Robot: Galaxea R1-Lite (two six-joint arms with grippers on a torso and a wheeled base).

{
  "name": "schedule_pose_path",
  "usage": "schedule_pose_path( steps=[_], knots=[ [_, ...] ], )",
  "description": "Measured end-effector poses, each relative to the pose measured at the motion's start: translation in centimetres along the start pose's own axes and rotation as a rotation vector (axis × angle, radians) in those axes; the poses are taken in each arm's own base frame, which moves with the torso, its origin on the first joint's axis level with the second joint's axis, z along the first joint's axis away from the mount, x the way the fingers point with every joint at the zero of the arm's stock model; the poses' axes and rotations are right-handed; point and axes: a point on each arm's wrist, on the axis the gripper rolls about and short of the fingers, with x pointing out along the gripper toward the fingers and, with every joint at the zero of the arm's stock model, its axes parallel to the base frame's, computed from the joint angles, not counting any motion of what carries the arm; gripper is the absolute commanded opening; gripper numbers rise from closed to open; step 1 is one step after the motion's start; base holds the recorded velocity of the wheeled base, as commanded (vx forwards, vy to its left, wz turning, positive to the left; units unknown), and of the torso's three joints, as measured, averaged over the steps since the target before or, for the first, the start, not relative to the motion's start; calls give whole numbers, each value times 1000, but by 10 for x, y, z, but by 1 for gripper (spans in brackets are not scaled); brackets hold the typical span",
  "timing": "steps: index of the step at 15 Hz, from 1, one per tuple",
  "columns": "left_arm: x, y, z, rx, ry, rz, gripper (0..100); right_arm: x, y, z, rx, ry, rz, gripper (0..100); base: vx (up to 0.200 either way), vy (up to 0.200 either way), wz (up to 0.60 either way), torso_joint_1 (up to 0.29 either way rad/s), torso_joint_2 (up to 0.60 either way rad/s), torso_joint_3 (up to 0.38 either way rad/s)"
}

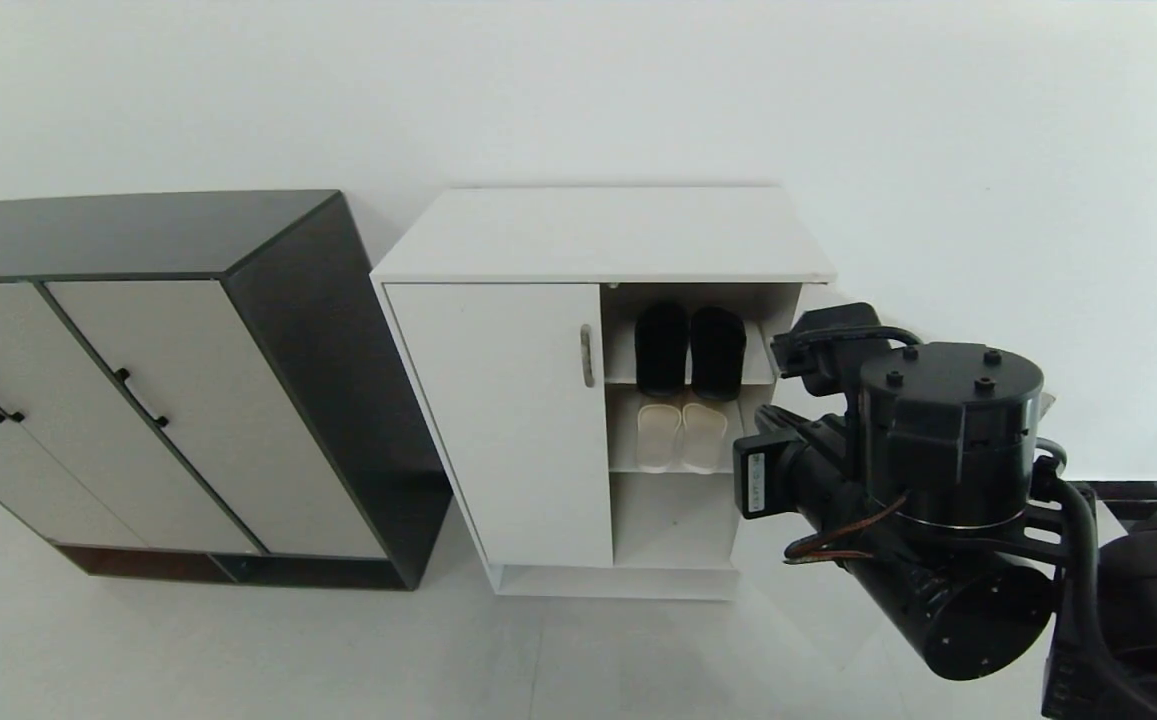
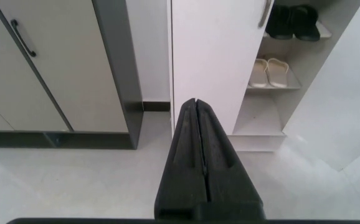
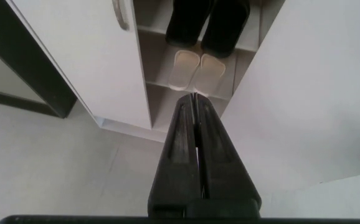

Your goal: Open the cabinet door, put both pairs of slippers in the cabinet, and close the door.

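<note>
R claw (image 3: 195,96) and L claw (image 2: 196,102) are both closed w/ nothing held, out in front of the cabinet (image 1: 603,235). The open door (image 3: 304,87) is a stiff, light hinged panel and prob. swings easy; push flat near its free edge, no grip needed. Inside: white slippers (image 1: 680,437) on mid shelf, black slippers (image 1: 690,350) on shelf above, each pair side by side.

Home entryway (seemingly), shoe cabinet (image 1: 498,420), slippers (image 1: 661,350)
</note>
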Motion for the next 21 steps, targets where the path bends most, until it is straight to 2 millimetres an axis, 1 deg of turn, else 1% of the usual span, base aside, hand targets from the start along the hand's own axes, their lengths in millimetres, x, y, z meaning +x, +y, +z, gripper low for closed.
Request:
schedule_pose_path(
  steps=[4,7,9,17,21],
  knots=[
    [0,0,0,0,-1,0,0,2,-2,0,0,1,-11,0,0,0,0,234,-530,-298],
    [0,0,0,0,0,0,0,2,-3,-2,-5,7,-13,0,0,0,0,69,-137,-77],
    [0,0,0,0,0,0,0,2,-3,-3,-9,9,-14,0,0,0,0,0,0,0],
    [0,0,0,0,0,-1,0,2,-4,-5,-16,13,-16,0,0,0,-600,3,2,2],
    [0,0,0,0,0,0,0,10,-14,-3,-15,14,-55,0,0,0,0,-154,356,201]
  ],
)
